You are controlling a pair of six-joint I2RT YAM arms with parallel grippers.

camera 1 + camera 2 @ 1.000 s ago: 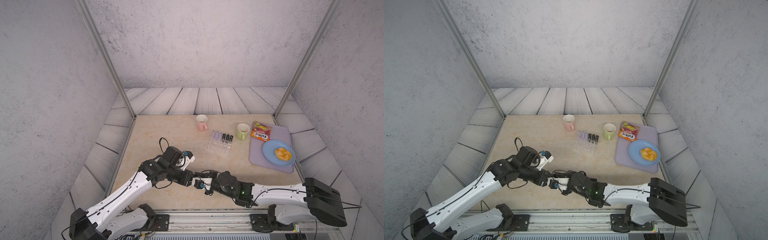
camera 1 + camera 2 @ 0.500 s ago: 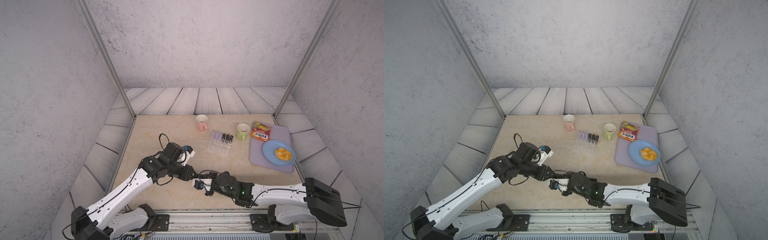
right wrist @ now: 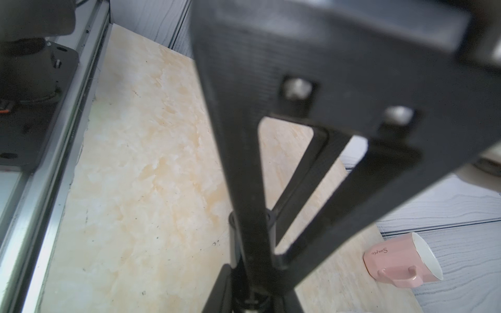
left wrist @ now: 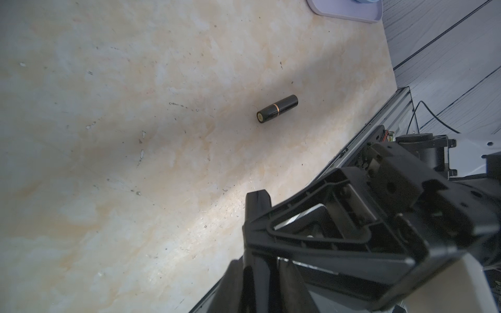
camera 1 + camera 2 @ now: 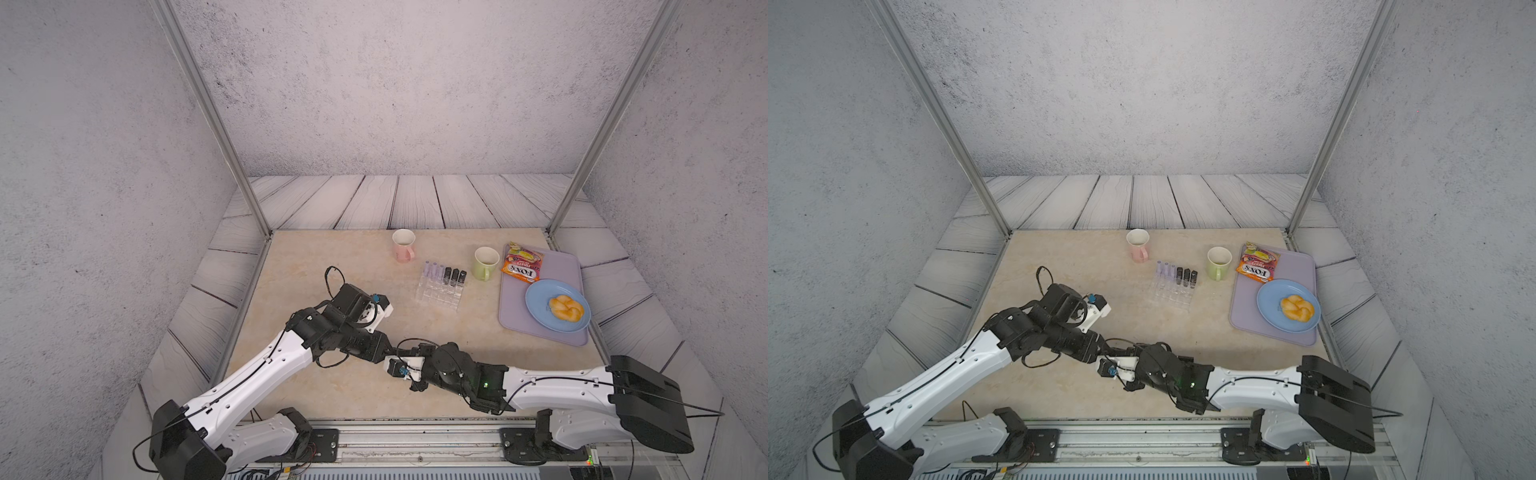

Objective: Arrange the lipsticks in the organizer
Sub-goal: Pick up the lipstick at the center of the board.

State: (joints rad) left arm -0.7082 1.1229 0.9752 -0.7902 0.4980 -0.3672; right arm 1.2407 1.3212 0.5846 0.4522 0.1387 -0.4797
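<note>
Your right pincer (image 3: 260,273) seems clamped on a black lipstick (image 3: 271,219), well apart from the organizer (image 5: 438,291). Whether your left pincer (image 5: 381,352) grips it, I cannot tell. Release early and it drops and rolls.

Glossy black lipstick (image 4: 277,109) with gold band, clear plastic organizer (image 5: 437,293), smooth marble-look tabletop (image 4: 135,168), glossy pink mug (image 3: 398,260)

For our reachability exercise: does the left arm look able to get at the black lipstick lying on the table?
Probably yes: the glossy black gold-banded lipstick tube lies alone on bare beige tabletop, nothing crowding it.
</note>
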